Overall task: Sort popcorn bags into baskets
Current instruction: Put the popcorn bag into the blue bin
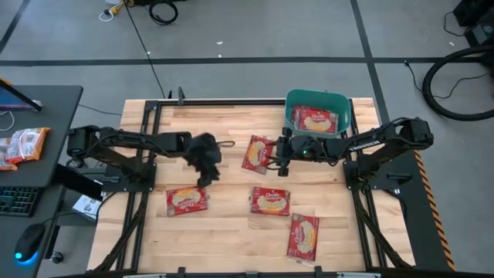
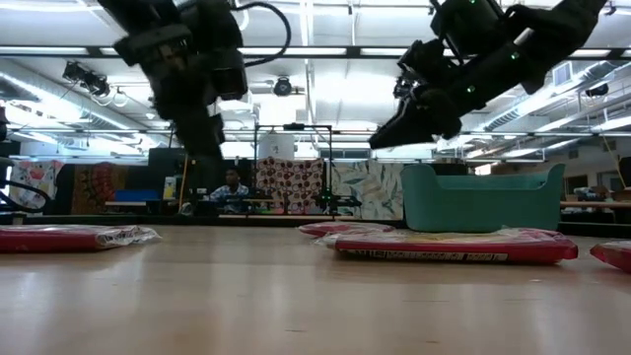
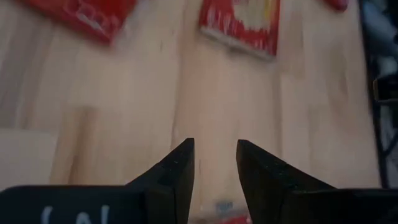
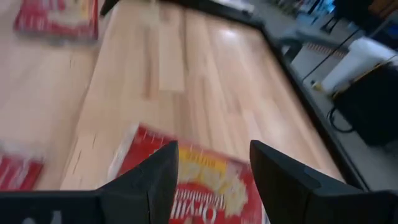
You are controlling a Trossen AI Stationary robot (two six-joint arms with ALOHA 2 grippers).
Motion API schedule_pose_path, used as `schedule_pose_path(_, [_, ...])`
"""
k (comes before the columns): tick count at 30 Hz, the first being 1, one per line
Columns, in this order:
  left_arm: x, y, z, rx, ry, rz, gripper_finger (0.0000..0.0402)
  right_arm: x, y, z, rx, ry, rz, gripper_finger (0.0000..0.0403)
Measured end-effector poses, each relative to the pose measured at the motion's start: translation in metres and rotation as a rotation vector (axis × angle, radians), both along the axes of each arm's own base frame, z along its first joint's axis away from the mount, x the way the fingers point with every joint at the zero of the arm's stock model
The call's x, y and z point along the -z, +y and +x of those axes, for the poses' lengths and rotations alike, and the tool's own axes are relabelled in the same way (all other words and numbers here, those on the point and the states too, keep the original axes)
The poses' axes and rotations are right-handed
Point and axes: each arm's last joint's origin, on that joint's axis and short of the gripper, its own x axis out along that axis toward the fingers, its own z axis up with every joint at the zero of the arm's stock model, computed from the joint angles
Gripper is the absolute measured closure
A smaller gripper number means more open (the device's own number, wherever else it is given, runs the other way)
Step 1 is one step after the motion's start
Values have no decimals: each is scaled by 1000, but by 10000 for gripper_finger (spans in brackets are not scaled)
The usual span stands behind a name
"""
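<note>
1. Left end effector (image 1: 205,179), raised off the worktop (image 1: 231,232) at about its centre-left, fingers part open, holding nothing. Nearest bag (image 1: 187,200) lies just toward 7 o'clock from it, long axis roughly 3–9. Arm reaches in from 9 o'clock, wrist bent down.
2. Right end effector (image 1: 272,156), fingers part open, empty, hovers over a bag (image 1: 255,154) w/ long axis approx 12–6, slightly tilted. Right arm is clearly nearer this one; it stretches in from 3 o'clock, wrist angled down.
3. Bin (image 1: 342,104) sits at 1 o'clock from that bag, at least two bags already inside. Two more bags lie toward 6 o'clock.
</note>
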Motion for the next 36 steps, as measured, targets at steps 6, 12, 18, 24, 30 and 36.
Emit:
schedule_pose_path(6, [7,-22,-8,-69,170,4,276,2,3,-3,5,-74,30,199])
schedule_pose_path(12, [18,-36,-10,-121,282,-5,266,8,11,-5,-28,-57,44,199])
schedule_pose_path(18, [35,-43,-9,-90,390,5,256,6,14,-4,-46,-73,33,199])
schedule_pose_path(24, [39,-61,-16,60,476,-122,256,6,13,-5,-42,-66,33,199])
schedule_pose_path(30, [49,-74,-18,120,508,-86,259,7,13,-5,-38,-62,32,199])
schedule_pose_path(36, [61,-72,-7,153,453,36,260,6,13,-4,-39,-67,32,199])
